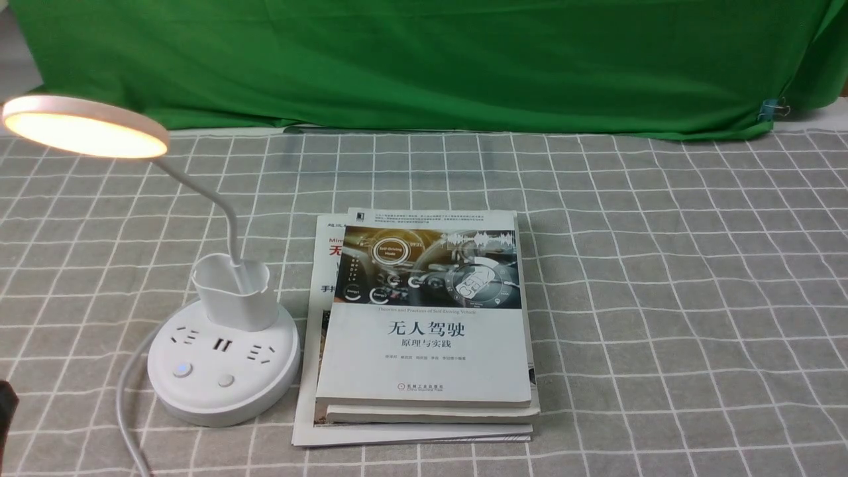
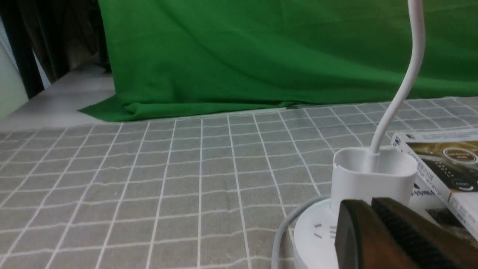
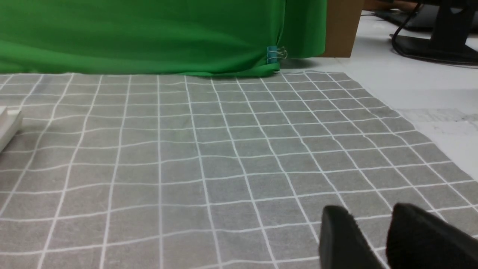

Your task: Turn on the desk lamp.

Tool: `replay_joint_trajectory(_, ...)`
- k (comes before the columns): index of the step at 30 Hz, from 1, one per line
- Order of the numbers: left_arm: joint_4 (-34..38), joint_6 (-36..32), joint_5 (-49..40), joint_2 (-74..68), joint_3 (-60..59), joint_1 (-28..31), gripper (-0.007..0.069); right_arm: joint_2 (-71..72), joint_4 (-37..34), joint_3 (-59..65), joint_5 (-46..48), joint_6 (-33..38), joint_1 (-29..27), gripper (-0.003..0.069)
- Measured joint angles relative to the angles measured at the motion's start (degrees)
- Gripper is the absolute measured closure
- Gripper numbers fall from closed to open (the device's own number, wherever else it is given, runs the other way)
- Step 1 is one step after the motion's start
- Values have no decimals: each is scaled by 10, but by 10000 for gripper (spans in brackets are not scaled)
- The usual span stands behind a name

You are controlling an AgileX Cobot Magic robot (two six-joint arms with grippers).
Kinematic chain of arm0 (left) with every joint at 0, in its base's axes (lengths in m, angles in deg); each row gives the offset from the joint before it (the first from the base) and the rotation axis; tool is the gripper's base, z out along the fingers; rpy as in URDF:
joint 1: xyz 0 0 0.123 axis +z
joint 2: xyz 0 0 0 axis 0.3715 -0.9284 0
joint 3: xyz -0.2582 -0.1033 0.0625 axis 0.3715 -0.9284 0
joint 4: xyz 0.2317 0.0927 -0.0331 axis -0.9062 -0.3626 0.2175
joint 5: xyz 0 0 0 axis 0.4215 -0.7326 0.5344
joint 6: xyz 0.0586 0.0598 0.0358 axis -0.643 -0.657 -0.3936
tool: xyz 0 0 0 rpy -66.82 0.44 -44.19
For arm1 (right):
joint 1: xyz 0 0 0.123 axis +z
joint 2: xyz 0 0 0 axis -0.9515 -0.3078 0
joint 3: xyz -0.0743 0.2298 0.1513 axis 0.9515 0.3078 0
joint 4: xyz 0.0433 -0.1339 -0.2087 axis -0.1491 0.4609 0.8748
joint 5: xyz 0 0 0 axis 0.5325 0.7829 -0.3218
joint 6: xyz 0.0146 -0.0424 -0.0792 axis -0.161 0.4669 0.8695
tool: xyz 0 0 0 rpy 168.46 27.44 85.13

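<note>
The white desk lamp stands at the left of the table. Its disc head [image 1: 85, 126] glows warm yellow. The thin neck [image 1: 212, 199] runs down into the small cup [image 1: 235, 291] on the round base [image 1: 199, 397]. The base has sockets and two buttons; the left button [image 1: 182, 370] shows a faint blue light, and the right button [image 1: 226, 380] is plain. My left gripper [image 2: 368, 203] is shut and empty, just in front of the base [image 2: 313, 235] and cup [image 2: 373, 175]. My right gripper [image 3: 369, 209] is open and empty over bare cloth, far from the lamp.
A stack of books [image 1: 424, 324] lies right beside the lamp base. The lamp's grey cable [image 1: 129, 397] runs off the front edge. A grey checked cloth [image 1: 662, 298] covers the table, with a green backdrop [image 1: 424, 59] and a binder clip [image 1: 772, 109] behind.
</note>
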Motion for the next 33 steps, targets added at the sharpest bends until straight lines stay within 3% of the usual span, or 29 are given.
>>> replay_joint_trajectory(5, 3, 21, -63, 17, -1, 0, 606, 0, 0, 0, 0, 0, 0, 414)
replay_joint_trajectory(33, -13, 24, -64, 22, -2, 0, 606, 0, 0, 0, 0, 0, 0, 414)
